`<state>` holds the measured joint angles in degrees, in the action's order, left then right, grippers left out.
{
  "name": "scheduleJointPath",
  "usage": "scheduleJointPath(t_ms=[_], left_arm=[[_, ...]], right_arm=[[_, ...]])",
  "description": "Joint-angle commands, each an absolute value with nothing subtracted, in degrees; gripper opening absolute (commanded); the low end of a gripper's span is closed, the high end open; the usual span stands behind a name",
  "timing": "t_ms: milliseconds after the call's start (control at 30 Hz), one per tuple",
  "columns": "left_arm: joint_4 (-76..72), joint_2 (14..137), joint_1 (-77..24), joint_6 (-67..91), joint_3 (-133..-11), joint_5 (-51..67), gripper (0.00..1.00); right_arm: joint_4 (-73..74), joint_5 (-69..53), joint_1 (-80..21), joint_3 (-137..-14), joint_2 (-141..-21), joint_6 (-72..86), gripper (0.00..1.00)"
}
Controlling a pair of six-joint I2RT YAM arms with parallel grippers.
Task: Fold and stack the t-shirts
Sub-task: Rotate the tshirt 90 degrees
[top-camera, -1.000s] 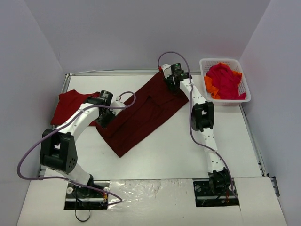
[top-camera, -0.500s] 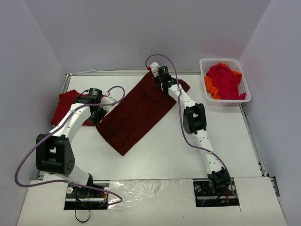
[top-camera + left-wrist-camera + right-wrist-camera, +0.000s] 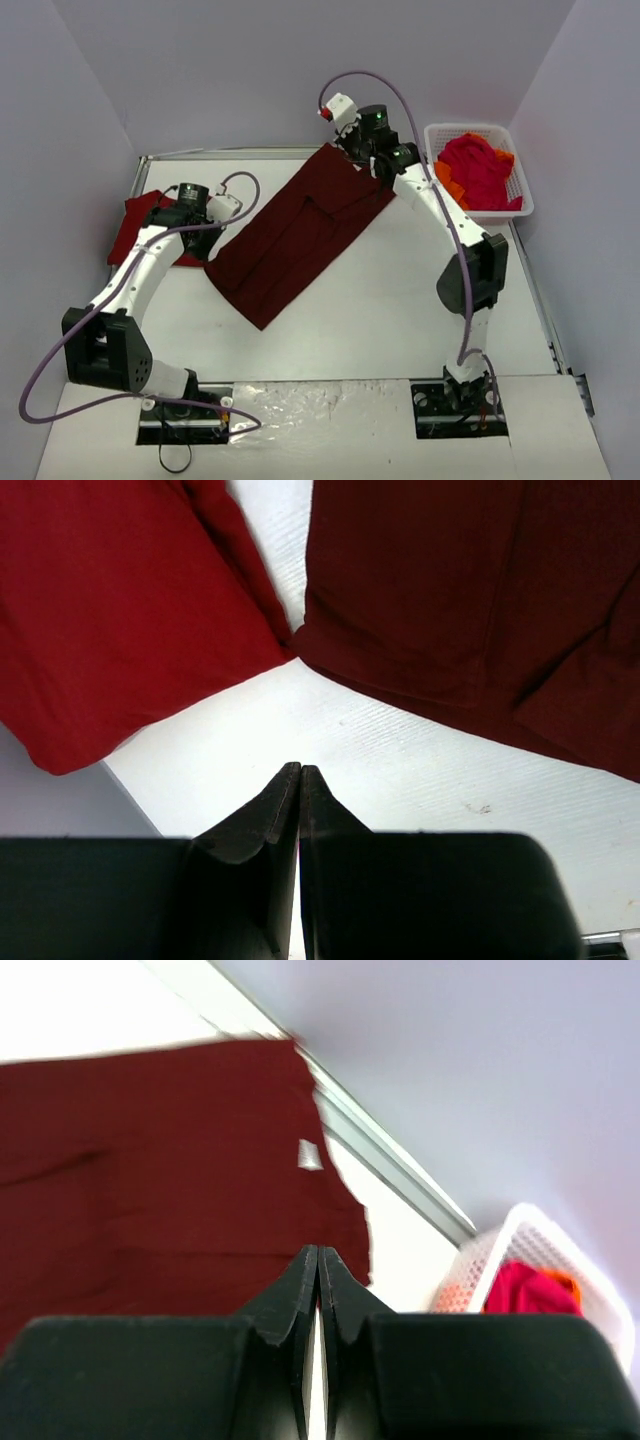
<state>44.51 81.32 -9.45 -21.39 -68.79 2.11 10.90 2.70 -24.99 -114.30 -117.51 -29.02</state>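
A large dark maroon t-shirt (image 3: pixel 300 235) lies flat and diagonal on the white table; it also shows in the wrist views (image 3: pixel 450 590) (image 3: pixel 150 1150). A brighter red t-shirt (image 3: pixel 140 228) (image 3: pixel 120 610) lies at the far left, its corner meeting the maroon one. My left gripper (image 3: pixel 207 228) (image 3: pixel 301 768) is shut and empty, over bare table between the two shirts. The right gripper (image 3: pixel 362 152) (image 3: pixel 319 1250) is shut and empty too, raised above the maroon shirt's far end. Crimson (image 3: pixel 478 170) and orange (image 3: pixel 447 182) t-shirts are bunched in the basket.
The white lattice basket (image 3: pixel 520 207) (image 3: pixel 520 1245) stands at the back right of the table. A metal rail (image 3: pixel 240 153) runs along the table's far edge below the grey back wall. The right arm arches over the right side of the table.
The maroon shirt was drawn slightly back at its far end and now lies still. The right gripper has come off its far end, closed, and risen toward the back wall. The left gripper shifted slightly left.
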Motion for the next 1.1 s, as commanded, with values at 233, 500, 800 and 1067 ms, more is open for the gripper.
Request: scheduleJointPath(t_ms=[233, 500, 800, 1067], left_arm=[[40.3, 75.4, -0.3, -13.5, -70.1, 3.8, 0.02], [38.1, 71.6, 7.4, -6.3, -68.1, 3.3, 0.02], [36.9, 68.6, 12.1, -5.5, -64.7, 4.4, 0.02], [36.4, 67.8, 13.5, -5.3, -63.6, 5.4, 0.02]], right_arm=[[31.5, -16.5, -33.5, -96.5, -105.9, -27.8, 0.00], [35.1, -20.7, -40.0, -94.8, -111.4, -27.5, 0.00], [36.9, -22.0, -48.6, -100.4, -119.8, -26.2, 0.00], [37.7, -21.9, -53.8, -102.2, -124.0, -26.3, 0.00]])
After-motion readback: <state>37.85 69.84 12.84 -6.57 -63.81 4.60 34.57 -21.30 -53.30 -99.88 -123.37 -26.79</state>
